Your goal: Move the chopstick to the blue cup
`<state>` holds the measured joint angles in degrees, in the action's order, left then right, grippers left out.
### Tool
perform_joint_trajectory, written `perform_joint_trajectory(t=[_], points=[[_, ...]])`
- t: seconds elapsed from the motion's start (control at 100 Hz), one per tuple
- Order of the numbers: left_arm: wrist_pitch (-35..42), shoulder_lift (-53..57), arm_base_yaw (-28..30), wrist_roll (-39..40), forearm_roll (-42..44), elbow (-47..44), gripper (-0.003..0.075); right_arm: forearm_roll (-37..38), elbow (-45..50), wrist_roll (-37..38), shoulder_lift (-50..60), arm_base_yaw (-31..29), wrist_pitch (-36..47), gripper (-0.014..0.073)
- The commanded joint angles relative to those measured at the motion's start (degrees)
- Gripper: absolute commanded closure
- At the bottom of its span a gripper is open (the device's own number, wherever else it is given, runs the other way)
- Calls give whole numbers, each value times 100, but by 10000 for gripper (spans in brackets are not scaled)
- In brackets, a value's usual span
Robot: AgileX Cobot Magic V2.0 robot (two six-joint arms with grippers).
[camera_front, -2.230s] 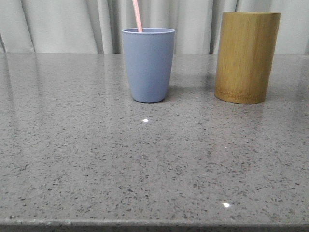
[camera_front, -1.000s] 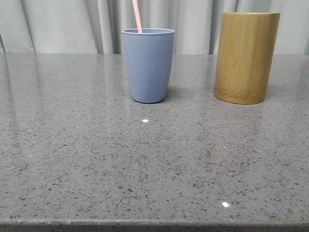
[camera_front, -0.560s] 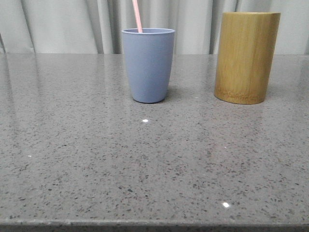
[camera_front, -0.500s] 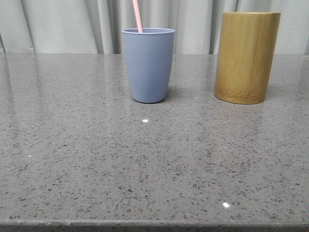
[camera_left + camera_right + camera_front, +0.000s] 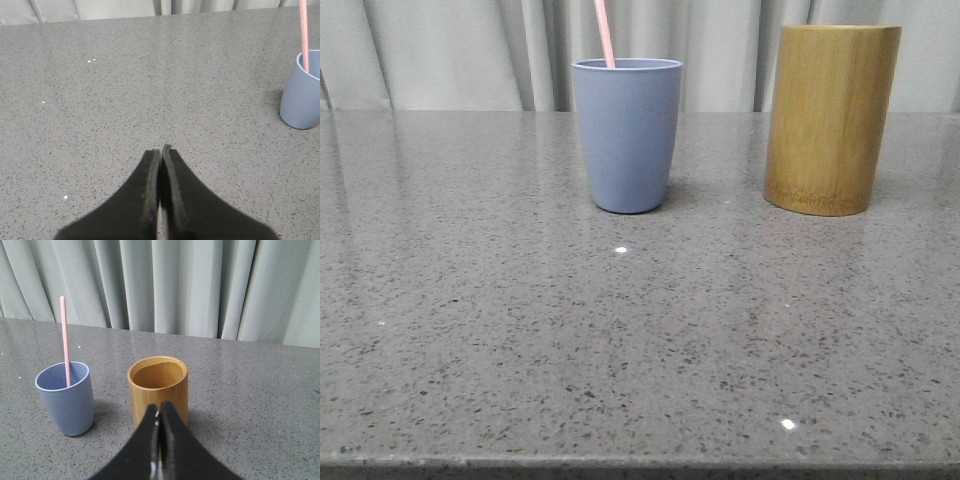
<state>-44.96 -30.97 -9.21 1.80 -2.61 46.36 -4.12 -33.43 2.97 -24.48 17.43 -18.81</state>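
— Both grippers? — Left gripper and right gripper are pressed closed, empty.
— And the chopstick? — Standing in the blue cup, well apart from both, beside the bamboo cylinder.

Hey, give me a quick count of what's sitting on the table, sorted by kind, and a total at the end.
Cups: 2, the blue cup and the bamboo cup
Chopsticks: 1, the pink chopstick standing in the blue cup
Total: 3
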Motion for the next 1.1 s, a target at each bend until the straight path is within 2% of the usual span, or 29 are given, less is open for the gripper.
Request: perform_joint_trajectory(t=[0.0, 0.44, 0.76, 1.09], points=[[433, -19, 17, 53, -23, 142, 739, 51, -143, -12, -18, -48, 499, 691], [549, 187, 26, 53, -23, -104, 739, 51, -143, -12, -18, -48, 499, 691], [2750, 1144, 556, 53, 124, -1727, 739, 51, -143, -12, -18, -48, 499, 691], [3899, 2207, 597, 53, 423, -3521, 739, 51, -143, -12, -18, -48, 499, 691]])
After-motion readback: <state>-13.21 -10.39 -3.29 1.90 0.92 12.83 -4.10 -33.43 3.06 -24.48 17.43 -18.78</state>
